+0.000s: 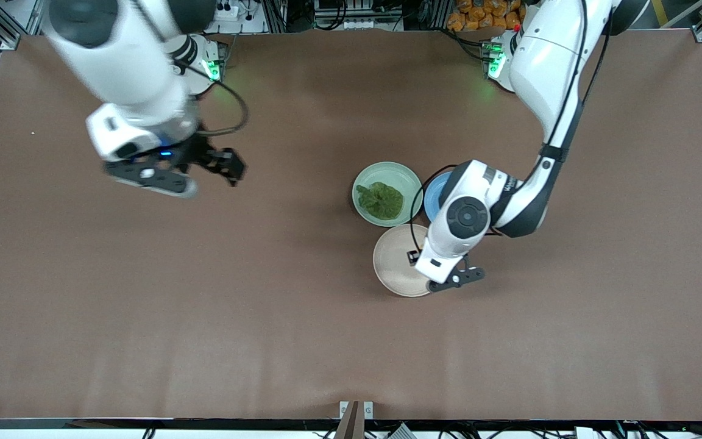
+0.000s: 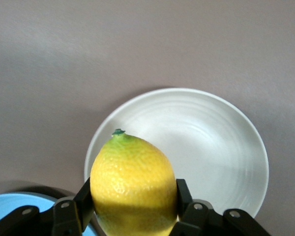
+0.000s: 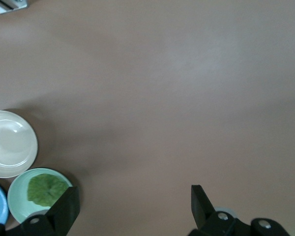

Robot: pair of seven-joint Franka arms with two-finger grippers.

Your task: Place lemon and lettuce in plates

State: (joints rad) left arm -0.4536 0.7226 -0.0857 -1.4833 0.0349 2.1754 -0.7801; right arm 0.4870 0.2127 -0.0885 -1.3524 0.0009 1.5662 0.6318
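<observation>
My left gripper (image 2: 132, 199) is shut on the yellow lemon (image 2: 132, 184) and holds it over the edge of the beige-cream plate (image 2: 206, 147). In the front view the left hand (image 1: 445, 265) hides the lemon above that plate (image 1: 395, 262). The dark green lettuce (image 1: 380, 200) lies in the pale mint plate (image 1: 387, 172), which stands next to the beige plate and farther from the front camera. My right gripper (image 1: 229, 166) is open and empty, up in the air over bare table toward the right arm's end. It also shows in the right wrist view (image 3: 132, 201).
A blue plate (image 1: 435, 196) stands beside the mint plate, partly under the left arm. The three plates touch or nearly touch in a cluster. The brown table (image 1: 205, 305) spreads bare around them. A metal bracket (image 1: 356, 410) sits at the table's front edge.
</observation>
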